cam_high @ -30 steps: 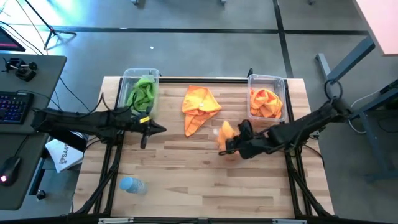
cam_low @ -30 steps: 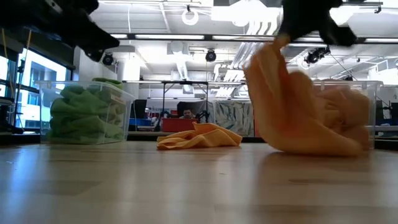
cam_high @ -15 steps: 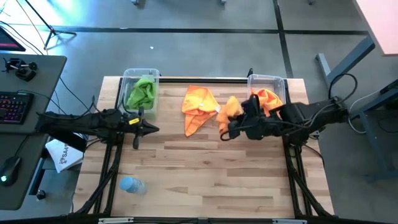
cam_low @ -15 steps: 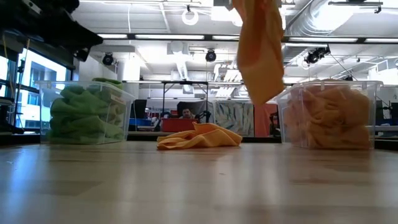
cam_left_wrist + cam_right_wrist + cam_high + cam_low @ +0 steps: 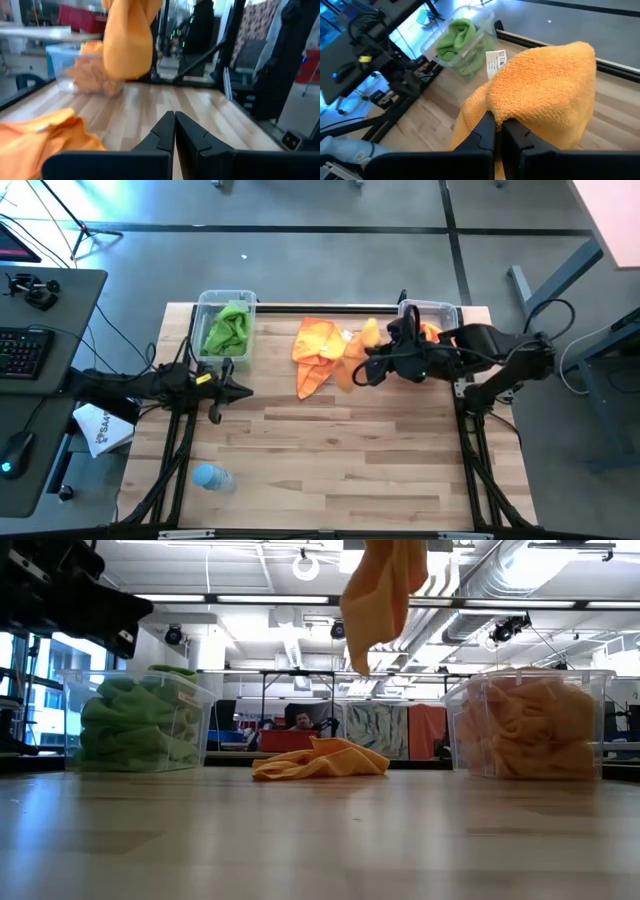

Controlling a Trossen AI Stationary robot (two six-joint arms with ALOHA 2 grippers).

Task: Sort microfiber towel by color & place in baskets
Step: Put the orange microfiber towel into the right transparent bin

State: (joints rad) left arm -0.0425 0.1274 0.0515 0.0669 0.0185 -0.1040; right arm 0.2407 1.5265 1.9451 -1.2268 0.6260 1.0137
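Observation:
My right gripper (image 5: 371, 372) is raised over the far middle of the table, shut on an orange microfiber towel (image 5: 362, 343) that hangs high in the low view (image 5: 383, 595). A second orange towel (image 5: 322, 352) lies bunched on the table. The left basket (image 5: 228, 325) holds green towels; the right basket (image 5: 436, 308) holds orange ones (image 5: 530, 725). My left gripper (image 5: 232, 391) hovers shut in front of the green basket. My right gripper pinches a bunched fold of the orange towel (image 5: 506, 113) between its two fingers, coming slanted downward from the table's right side. The cloth mounds over the fingertips and hangs slack below them (image 5: 372, 630), lifted clear of the table.
A small pale blue bottle (image 5: 212, 477) lies near the table's near left corner. The loose orange towel (image 5: 320, 760) sits between the two baskets near the far edge. A desk with a keyboard stands off the table's left side.
My right gripper has risen and moved toward the far edge, carrying the orange towel from resting on the table to hanging clear of it. My left arm has drawn back a little toward the left edge.

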